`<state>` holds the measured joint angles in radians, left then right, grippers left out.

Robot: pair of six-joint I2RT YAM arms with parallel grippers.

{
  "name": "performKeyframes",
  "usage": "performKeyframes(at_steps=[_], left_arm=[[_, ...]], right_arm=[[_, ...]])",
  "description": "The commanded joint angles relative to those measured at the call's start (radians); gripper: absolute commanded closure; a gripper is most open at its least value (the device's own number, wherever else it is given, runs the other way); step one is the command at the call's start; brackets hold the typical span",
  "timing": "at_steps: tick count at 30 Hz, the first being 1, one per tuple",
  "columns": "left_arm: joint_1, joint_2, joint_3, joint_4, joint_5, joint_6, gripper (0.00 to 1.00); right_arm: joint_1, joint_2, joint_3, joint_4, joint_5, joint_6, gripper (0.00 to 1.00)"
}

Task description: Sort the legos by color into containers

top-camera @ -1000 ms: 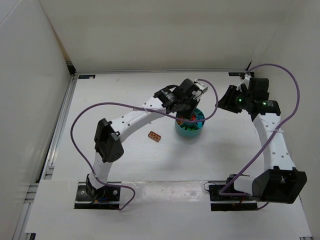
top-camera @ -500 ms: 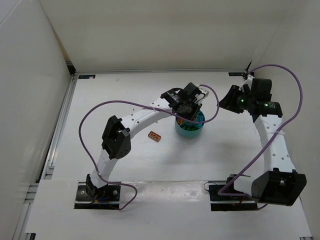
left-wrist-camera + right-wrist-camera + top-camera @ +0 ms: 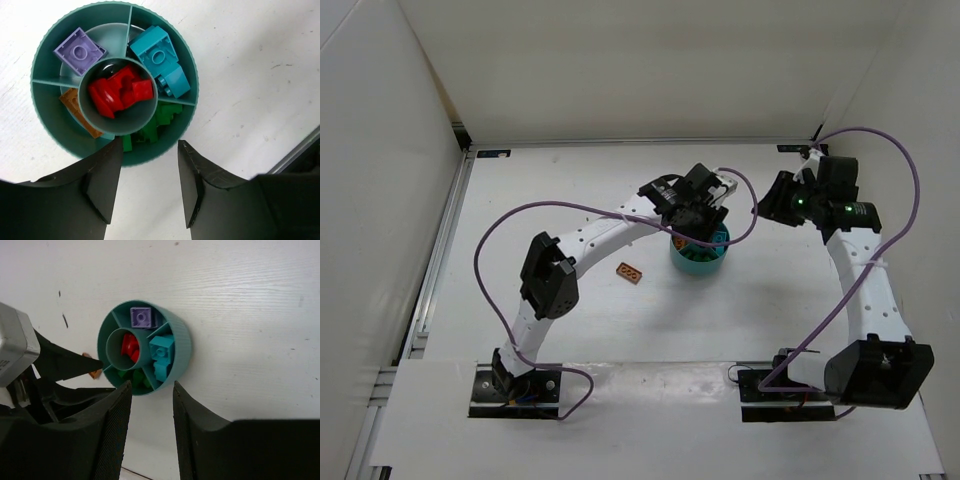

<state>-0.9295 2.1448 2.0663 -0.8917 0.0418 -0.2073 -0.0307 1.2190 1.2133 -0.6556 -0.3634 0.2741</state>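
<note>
The teal bowl stands mid-table. In the left wrist view its rim rings compartments with a purple lego, teal legos, green legos and an orange lego; red legos fill the central cup. One orange lego lies on the table left of the bowl. My left gripper hovers over the bowl, open and empty. My right gripper is right of the bowl, open and empty, with the bowl just beyond its tips.
White walls close in the table on the left, back and right. A metal rail runs along the left edge. Purple cables loop from both arms. My left arm's finger shows beside the bowl in the right wrist view.
My left gripper has come down a little over the bowl. The right arm has barely moved. The orange lego on the table has not moved.
</note>
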Motion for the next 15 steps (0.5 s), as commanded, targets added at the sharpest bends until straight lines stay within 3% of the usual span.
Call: performKeyframes(at_steps=[1,4,5,7,8,9,15], left_arm=[[0.024,-0.164,-0.03,0.007,-0.008,-0.016,0.41],[0.093,-0.334,-0.222,0.062,-0.01,-0.085,0.4],[0.153,-0.418,-0.386,0.08,-0.011,-0.122,0.32],[0.191,-0.548,-0.493,0.122,-0.037,-0.174,0.2],[0.23,-0.66,-0.637,0.119,-0.069,-0.222,0.15],[0.241,-0.695,-0.675,0.079,-0.112,-0.242,0.0],[0.31,-1.028,-0.952,-0.111,-0.305,-0.424,0.0]], right_arm=[[0.119,-0.003,0.043,-0.01,0.055,-0.082,0.58],[0.273,0.013,0.091,-0.05,0.17,-0.162,0.56],[0.302,0.022,0.104,-0.058,0.19,-0.171,0.55],[0.409,0.043,0.123,-0.052,0.234,-0.229,0.52],[0.435,0.071,0.127,-0.049,0.228,-0.257,0.52],[0.501,0.083,0.147,-0.049,0.219,-0.265,0.51],[0.658,0.264,0.203,0.003,0.052,-0.34,0.5]])
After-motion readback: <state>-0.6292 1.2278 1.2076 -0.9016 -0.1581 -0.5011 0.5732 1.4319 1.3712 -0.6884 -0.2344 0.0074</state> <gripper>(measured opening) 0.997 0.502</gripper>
